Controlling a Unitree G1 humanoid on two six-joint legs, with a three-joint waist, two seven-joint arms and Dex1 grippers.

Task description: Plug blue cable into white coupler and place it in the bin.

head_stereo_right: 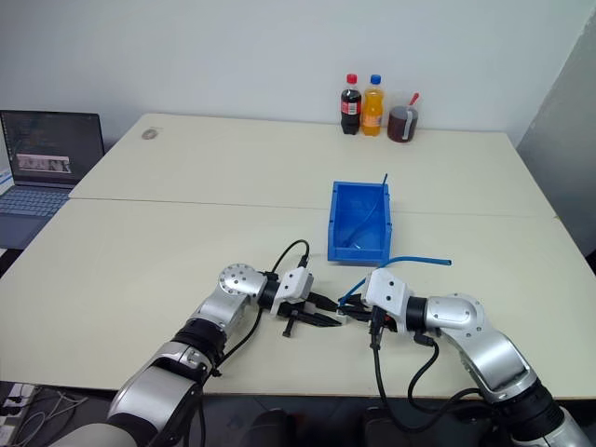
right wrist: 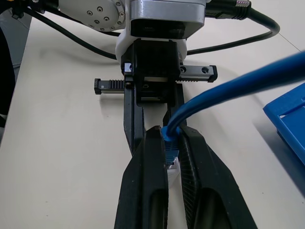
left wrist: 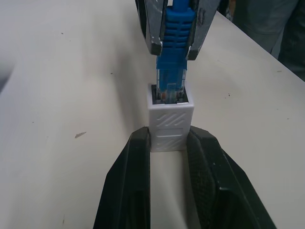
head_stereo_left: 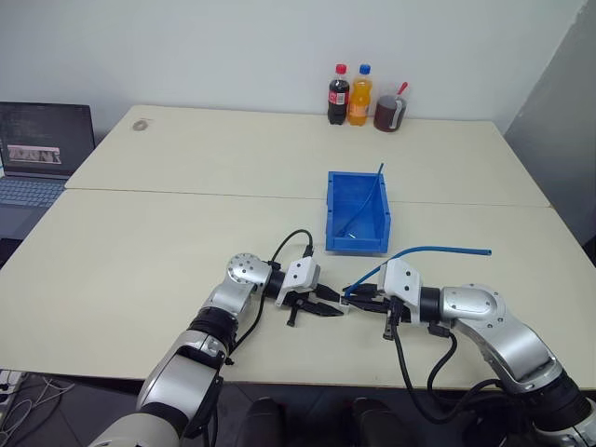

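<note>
- The left gripper (left wrist: 169, 157) is nipped tight on the white coupler (left wrist: 170, 125), one black finger on each side of the little block, its socket facing away from the wrist.
- Straight ahead of it, the right gripper (right wrist: 172, 143) is pinched closed on the plug end of the blue cable (head_stereo_left: 438, 250); the plug's tip sits in the mouth of the coupler, and the two grippers meet nose to nose just above the table (head_stereo_left: 140, 261).
- From the right gripper the cable arcs up and away over the table, its free end well off to that gripper's outer side.
- Beyond both grippers stands the bin (head_stereo_left: 355, 244); inside lies a shorter blue cable (head_stereo_left: 365, 207), one end poking over the far corner of the wall.
- Far behind the bin stand two bottles (head_stereo_left: 348, 95) and a dark jar (head_stereo_left: 388, 113).
</note>
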